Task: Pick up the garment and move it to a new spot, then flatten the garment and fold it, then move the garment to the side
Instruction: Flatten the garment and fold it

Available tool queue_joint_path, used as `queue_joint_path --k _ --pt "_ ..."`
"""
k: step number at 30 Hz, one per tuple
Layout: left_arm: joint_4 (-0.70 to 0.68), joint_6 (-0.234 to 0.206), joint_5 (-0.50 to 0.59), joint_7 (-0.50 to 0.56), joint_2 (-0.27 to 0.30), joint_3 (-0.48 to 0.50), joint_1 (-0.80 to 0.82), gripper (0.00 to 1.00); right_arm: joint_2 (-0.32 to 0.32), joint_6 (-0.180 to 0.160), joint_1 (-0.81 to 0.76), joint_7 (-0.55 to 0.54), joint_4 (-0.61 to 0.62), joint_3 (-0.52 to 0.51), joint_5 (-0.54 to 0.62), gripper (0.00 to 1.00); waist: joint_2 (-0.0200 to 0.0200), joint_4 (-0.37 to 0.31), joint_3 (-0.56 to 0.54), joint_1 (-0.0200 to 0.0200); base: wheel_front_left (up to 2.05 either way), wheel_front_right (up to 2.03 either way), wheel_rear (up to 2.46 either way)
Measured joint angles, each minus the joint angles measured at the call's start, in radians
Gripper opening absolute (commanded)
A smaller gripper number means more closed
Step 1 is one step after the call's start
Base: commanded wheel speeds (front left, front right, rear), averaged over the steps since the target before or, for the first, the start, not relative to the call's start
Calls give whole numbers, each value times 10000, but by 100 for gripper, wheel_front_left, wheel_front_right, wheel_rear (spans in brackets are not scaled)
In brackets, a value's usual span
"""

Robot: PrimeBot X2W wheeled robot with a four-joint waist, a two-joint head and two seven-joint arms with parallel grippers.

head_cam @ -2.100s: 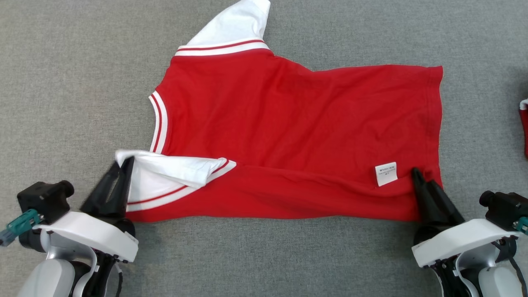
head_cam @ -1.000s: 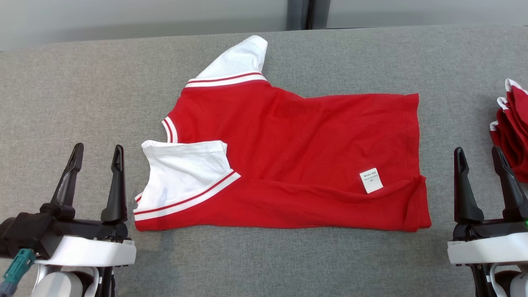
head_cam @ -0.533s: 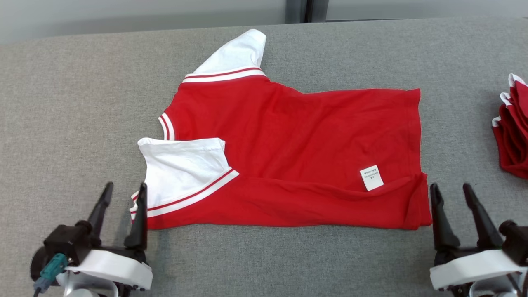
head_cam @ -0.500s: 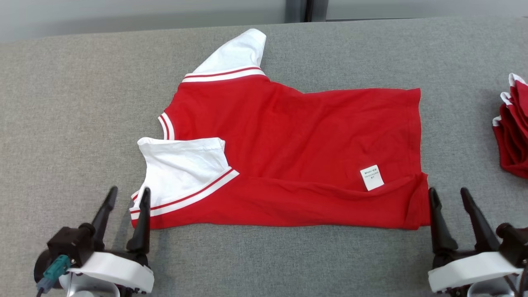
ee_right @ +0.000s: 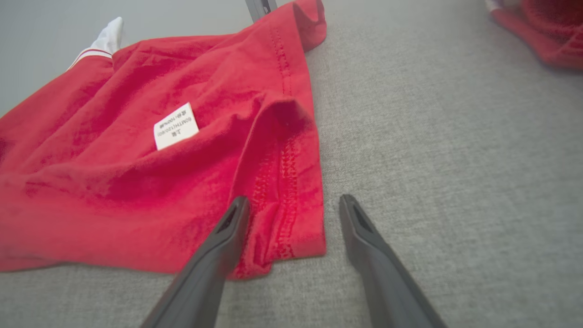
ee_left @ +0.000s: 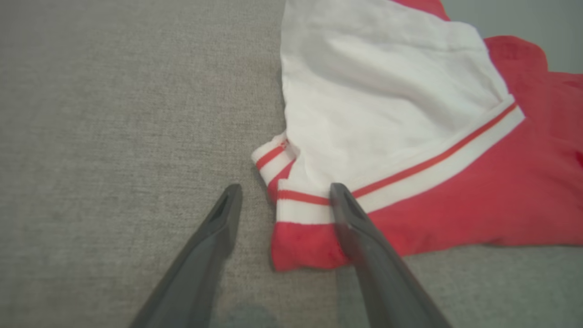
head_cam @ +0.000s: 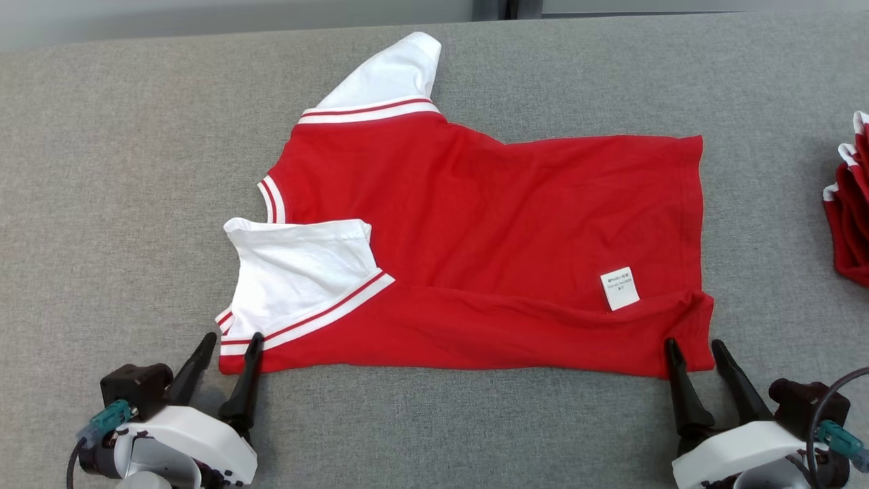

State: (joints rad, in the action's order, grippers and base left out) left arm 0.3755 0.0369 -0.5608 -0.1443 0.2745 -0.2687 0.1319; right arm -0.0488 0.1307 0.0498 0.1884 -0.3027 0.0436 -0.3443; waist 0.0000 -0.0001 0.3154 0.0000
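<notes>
Head view: red garment (head_cam: 489, 224) lies part-folded mid-bench (head_cam: 102, 170). Left end effector (head_cam: 233, 337) and right end effector (head_cam: 694, 343) spread wide, empty, at its near corners.
Left wrist view: fingers (ee_left: 364, 246) straddle the striped corner.
Right wrist view: fingers (ee_right: 214, 255) straddle the hem corner.

- The red pile (head_cam: 848, 210) runs off the head view's right edge; I can't count its pieces.
- The label (head_cam: 619, 288) on the garment (head_cam: 489, 224): print too small for me to read.
- In the left wrist view the left gripper (ee_left: 286, 187)'s blurred finger covers the garment's corner; contact I can't judge.
</notes>
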Motion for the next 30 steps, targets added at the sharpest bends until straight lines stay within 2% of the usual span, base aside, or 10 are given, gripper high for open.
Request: queue_joint_path --k 3,4,5,6,12,17,23,30 --pt "153 144 -192 267 -2 -38 210 99 -25 -2 227 2 -284 217 -324 100 0 -20 32 0 0 0 0" --pt "161 169 -288 311 -27 -44 216 16 -31 -2 244 6 -349 255 -351 60 0 -24 25 0 0 0 0" --pt "169 257 -418 435 -48 -54 228 0 -35 -2 256 12 -405 274 -454 36 0 -24 11 0 0 0 0" --pt "176 324 -474 573 -8 -82 262 0 -50 -2 278 10 -487 299 -552 0 1 -28 -10 0 0 0 0" --pt "23 384 -667 587 -63 -121 123 0 -27 2 288 -38 -731 483 -915 0 0 -50 -223 0 0 0 0" --pt "-817 297 -686 385 13 -67 -481 0 -171 2 57 -174 -491 531 -1104 0 0 -20 -465 0 0 0 0" --pt "-2243 -272 -692 483 293 96 -1597 0 -353 2 -807 -918 307 309 -1231 0 0 89 -979 0 0 0 0" --pt "-3960 -1104 -646 1264 548 27 -3241 0 -353 2 -2239 -1894 1354 -393 -1099 0 0 249 -1715 0 0 0 0"
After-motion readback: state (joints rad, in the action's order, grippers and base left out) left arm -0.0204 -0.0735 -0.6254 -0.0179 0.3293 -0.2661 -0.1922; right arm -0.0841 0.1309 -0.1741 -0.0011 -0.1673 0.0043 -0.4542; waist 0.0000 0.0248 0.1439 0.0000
